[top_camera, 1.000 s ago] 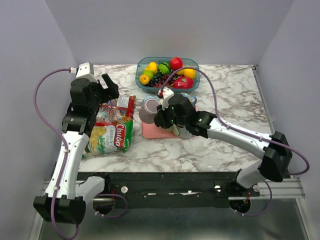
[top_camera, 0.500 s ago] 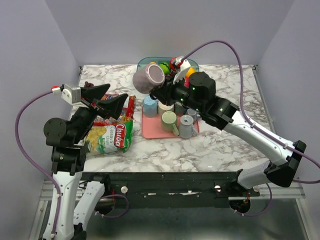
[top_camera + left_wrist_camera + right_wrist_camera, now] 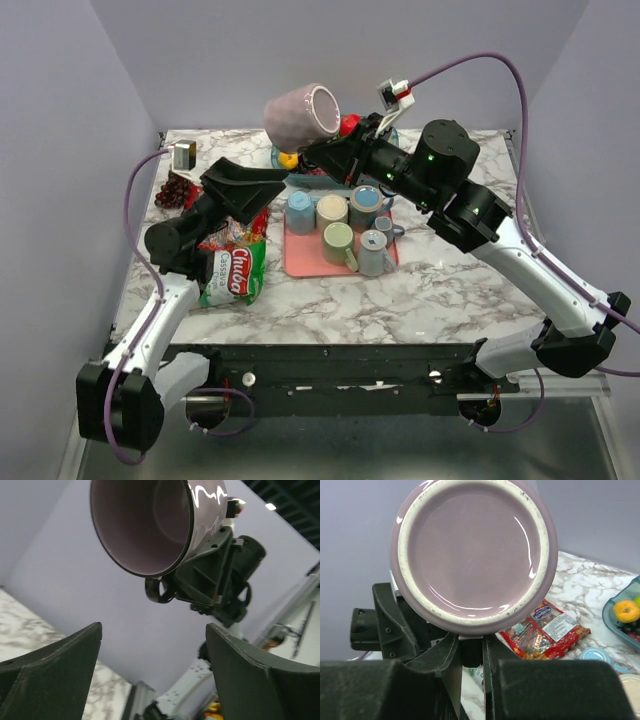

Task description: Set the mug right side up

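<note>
Several mugs (image 3: 340, 243) fill the tray (image 3: 300, 266) — right gripper (image 3: 320, 152) grips an empty mug (image 3: 298, 115), left gripper (image 3: 275, 188) open.

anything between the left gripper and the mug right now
Nothing visible. The open left gripper points at the mouth of the mug with only air between. The right gripper holds the mug by its handle.
</note>
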`<action>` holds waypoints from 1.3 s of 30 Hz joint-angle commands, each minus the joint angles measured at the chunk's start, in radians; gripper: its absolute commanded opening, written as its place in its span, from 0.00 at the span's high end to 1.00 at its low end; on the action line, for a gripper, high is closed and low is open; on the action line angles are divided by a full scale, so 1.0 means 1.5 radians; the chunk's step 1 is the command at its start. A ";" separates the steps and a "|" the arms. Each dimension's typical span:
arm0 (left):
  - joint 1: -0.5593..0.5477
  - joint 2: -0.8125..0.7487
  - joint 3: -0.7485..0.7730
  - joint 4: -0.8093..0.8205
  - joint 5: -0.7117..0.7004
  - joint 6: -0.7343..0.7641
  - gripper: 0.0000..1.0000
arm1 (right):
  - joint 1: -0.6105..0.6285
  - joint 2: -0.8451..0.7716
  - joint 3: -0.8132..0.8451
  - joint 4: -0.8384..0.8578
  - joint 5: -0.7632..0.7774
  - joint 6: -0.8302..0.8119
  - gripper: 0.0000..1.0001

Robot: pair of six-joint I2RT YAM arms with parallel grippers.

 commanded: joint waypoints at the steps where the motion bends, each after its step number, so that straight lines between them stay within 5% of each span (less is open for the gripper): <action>1: -0.063 0.085 0.029 0.298 -0.027 -0.205 0.15 | -0.002 -0.021 0.000 0.079 -0.042 0.045 0.99; 9: -0.097 0.139 0.054 0.279 -0.056 -0.204 0.46 | -0.006 -0.023 -0.021 0.081 -0.042 0.047 0.99; 28: -0.114 0.121 0.074 0.152 -0.071 -0.095 0.58 | -0.012 -0.017 -0.051 0.085 -0.087 0.125 0.99; 39: -0.118 0.118 0.072 0.129 -0.068 -0.060 0.83 | -0.021 -0.021 -0.057 0.079 -0.129 0.164 0.99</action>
